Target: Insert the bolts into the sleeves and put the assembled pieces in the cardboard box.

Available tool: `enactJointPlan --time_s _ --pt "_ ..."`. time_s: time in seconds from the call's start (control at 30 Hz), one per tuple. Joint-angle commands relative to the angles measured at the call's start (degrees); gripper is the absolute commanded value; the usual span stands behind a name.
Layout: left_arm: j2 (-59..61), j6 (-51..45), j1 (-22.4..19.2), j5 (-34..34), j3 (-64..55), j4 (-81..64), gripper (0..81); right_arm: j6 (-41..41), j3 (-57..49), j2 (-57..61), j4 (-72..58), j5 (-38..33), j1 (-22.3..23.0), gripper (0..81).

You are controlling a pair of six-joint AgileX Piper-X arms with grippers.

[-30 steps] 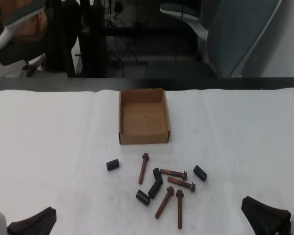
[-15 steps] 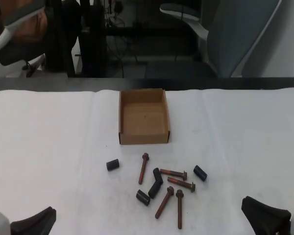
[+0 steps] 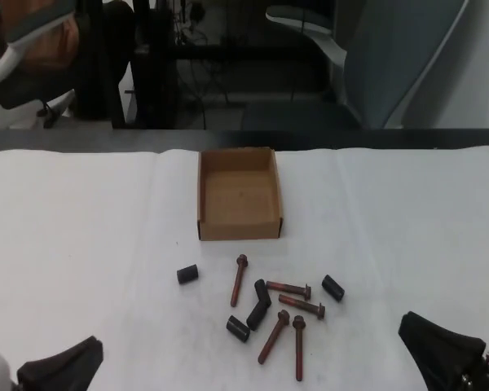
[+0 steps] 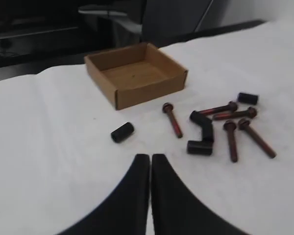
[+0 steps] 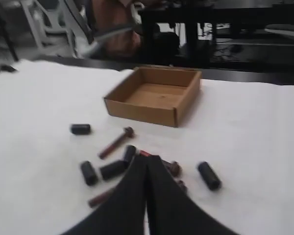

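- Cardboard box (image 3: 240, 230) sits open side up at the middle of the far edge of the white-covered table (image 3: 81, 228) in the high view.
- Nearer the arms, rust-red bolts (image 3: 240, 279) and black sleeves (image 3: 187, 274) lie loose and unassembled. One sleeve lies off by itself, the rest are in a cluster.
- The left pincer (image 3: 61, 371) and right pincer (image 3: 440, 354) sit at the near corners, well apart from the parts.
- A grey chair (image 3: 391, 57) stands beyond the far edge.
- Left wrist view: the left pincer (image 4: 150, 157) is pressed together on nothing. The lone sleeve (image 4: 122, 132) lies just ahead, with the box (image 4: 152, 93) beyond.
- Right wrist view: the right pincer (image 5: 147, 160) is pressed together on nothing, and its tips hide part of the cluster. A sleeve (image 5: 208, 175) lies beside them, with the box (image 5: 142, 111) beyond.
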Motion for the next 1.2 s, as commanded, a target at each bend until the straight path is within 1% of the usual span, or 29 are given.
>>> enactJointPlan --time_s 0.0,0.07,0.17,0.33,0.43,0.5,0.57,0.63,0.73,0.8,0.87,0.9,0.93,0.97,1.03,1.1,1.13,1.17 --pt "0.19 -7.46 0.03 4.72 0.04 -5.63 1.8 8.58 -0.53 -0.28 -6.23 -6.97 0.17 0.0" --pt "0.19 -11.26 0.03 5.6 0.04 -9.89 1.8 11.55 -0.53 -0.28 -10.39 -8.53 0.17 0.0" --pt "0.19 -12.29 0.03 5.22 0.04 -14.85 1.8 12.1 -0.53 -0.28 -12.81 -8.25 0.17 0.0" --pt "0.19 -13.16 0.03 7.63 0.04 -15.22 1.8 12.2 -0.53 -0.28 -14.95 -8.11 0.17 0.0" --pt "0.19 -12.97 0.03 5.96 0.04 -15.22 1.8 12.2 -0.53 -0.28 -16.46 -8.23 0.17 0.0" --pt "0.19 -12.97 0.03 3.62 0.04 -15.22 1.8 12.2 -0.53 -0.28 -16.32 -5.77 0.07 0.0" --pt "0.19 -13.15 0.03 3.65 0.04 -15.22 1.8 13.3 -0.53 -0.28 -15.81 -3.54 0.07 0.0" --pt "0.19 -13.12 0.03 4.27 0.04 -15.18 1.8 13.3 -0.53 -0.28 -15.43 -3.54 0.07 0.0" --pt "0.19 -13.12 0.03 4.57 0.04 -15.21 1.8 13.46 -0.53 -0.28 -12.81 -6.2 0.07 0.0" --pt "0.19 -12.96 0.03 4.85 0.04 -14.6 1.8 13.46 -0.53 -0.28 -6.86 -6.95 0.07 0.0" --pt "0.19 -11.88 0.03 1.04 0.04 -13.53 1.8 12.5 -0.96 -0.28 -0.03 -6.94 0.07 0.4" --pt "0.19 -12.55 0.03 0.57 0.04 -12.29 1.8 11.94 -2.06 -0.28 3.75 -6.94 0.07 3.2" --pt "0.58 -12.75 0.03 0.71 0.04 -11.81 1.8 11.23 -3.33 -0.28 7.18 -6.94 0.07 8.5" --pt "1.63 -13.15 0.03 1.43 0.04 -11.25 1.8 9.93 -4.7 0.02 10.25 -6.82 0.07 16.5" --pt "4.98 -14.69 0.03 3.18 -0.7 -9.38 1.8 9.12 -7.15 1.01 14.05 -5.11 0.07 35.8" --pt "9.2 -15.09 0.03 2.76 -2.16 -7.82 0.1 8.94 -9.96 2.87 16.45 -3.0 0.07 52.4" --pt "11.39 -14.71 0.03 2.58 -2.86 -7.64 2.1 8.71 -11.45 3.76 17.46 -1.54 0.07 53.9" --pt "14.9 -13.43 0.03 2.86 -3.93 -7.89 5.3 8.77 -12.7 5.08 18.32 -0.09 0.07 53.1"
